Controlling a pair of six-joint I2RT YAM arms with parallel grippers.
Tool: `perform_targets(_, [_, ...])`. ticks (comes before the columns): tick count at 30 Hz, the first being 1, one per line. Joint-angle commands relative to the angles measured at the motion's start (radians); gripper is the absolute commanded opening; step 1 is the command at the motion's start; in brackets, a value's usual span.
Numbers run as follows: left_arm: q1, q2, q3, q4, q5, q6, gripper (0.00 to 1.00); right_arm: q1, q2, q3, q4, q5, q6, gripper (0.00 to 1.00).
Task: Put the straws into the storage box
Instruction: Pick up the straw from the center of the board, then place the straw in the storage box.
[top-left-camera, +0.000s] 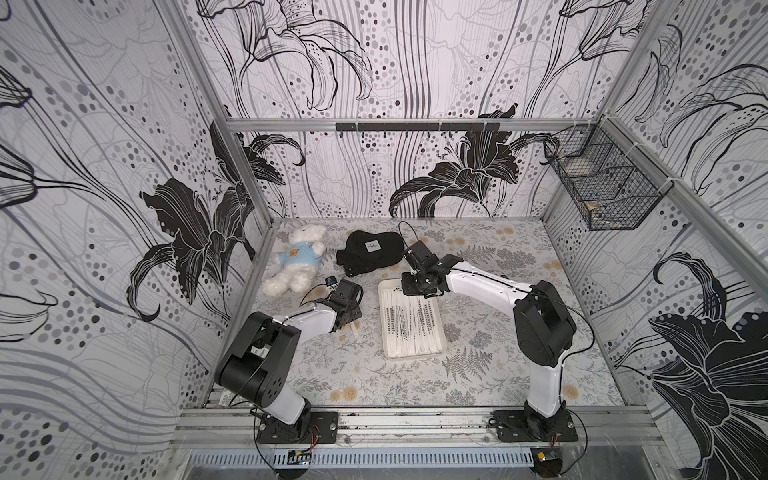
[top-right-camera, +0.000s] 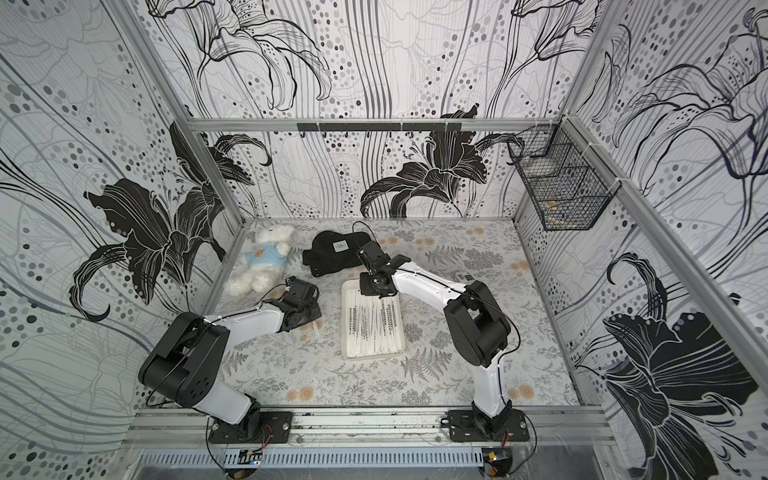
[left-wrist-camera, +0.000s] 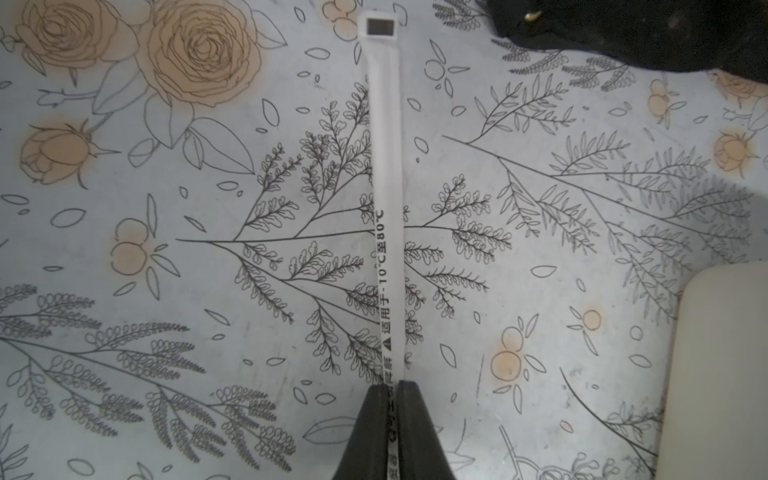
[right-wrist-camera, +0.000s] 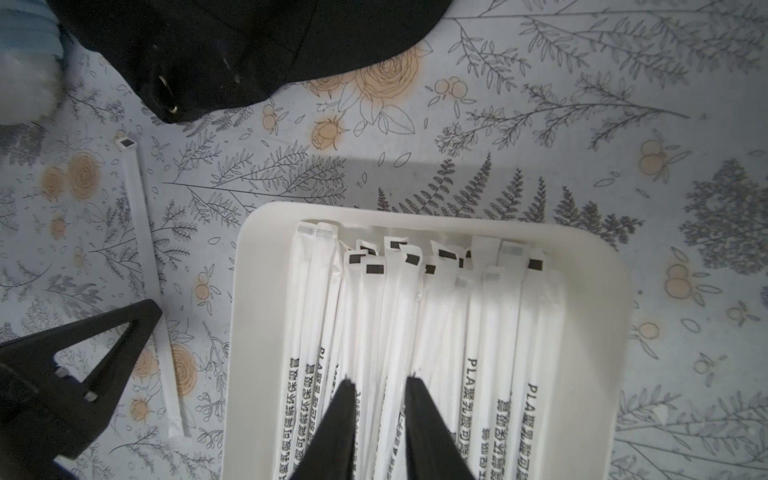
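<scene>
Straw (left-wrist-camera: 386, 166) clamped by left claw (left-wrist-camera: 388, 388); best lifted level, laid lengthwise in box (right-wrist-camera: 457, 216) at right. Right claw (right-wrist-camera: 380, 382) parted above box.

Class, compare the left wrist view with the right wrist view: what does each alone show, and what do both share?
Left wrist only: the print along the loose straw, pinched in the shut left claw. Right wrist only: the straws packed in the storage box, the right claw open over them. Both: that straw, the box, black cap.
</scene>
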Motion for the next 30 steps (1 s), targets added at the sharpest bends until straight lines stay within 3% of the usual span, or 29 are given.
perform_targets(1, [-0.015, -0.013, -0.006, -0.021, 0.035, 0.027, 0.07, -0.004, -0.056, -0.020, 0.002, 0.031, 0.002, 0.25])
perform_targets(7, [-0.084, -0.110, 0.008, -0.102, 0.024, 0.038, 0.00, -0.019, -0.090, -0.045, 0.002, 0.044, -0.001, 0.25])
perform_targets(19, [-0.279, -0.318, 0.090, -0.260, -0.106, 0.047, 0.00, -0.034, -0.099, -0.052, 0.011, 0.044, -0.003, 0.25])
perform_targets(24, [-0.425, -0.253, 0.202, -0.250, -0.126, 0.065, 0.00, -0.040, -0.102, -0.053, 0.012, 0.046, -0.004, 0.25])
perform_targets(30, [-0.448, -0.096, 0.213, -0.158, -0.091, 0.023, 0.00, -0.053, -0.129, -0.077, 0.014, 0.056, 0.000, 0.25])
